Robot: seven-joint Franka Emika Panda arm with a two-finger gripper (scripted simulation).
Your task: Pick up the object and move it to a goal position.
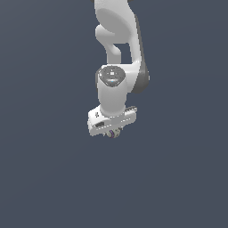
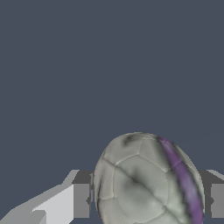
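Note:
The ball (image 2: 148,181) is beige-grey with a purple stripe. In the wrist view it fills the space between the two grey fingertips (image 2: 81,200), which press on its two sides. In the exterior view only a small part of the ball (image 1: 115,132) shows under the white hand. My gripper (image 1: 113,132) is shut on the ball and points down from the white arm, held in the middle of the view. The fingers are mostly hidden by the hand there.
A plain dark blue-grey surface (image 1: 44,178) fills both views. No other object, container or edge shows.

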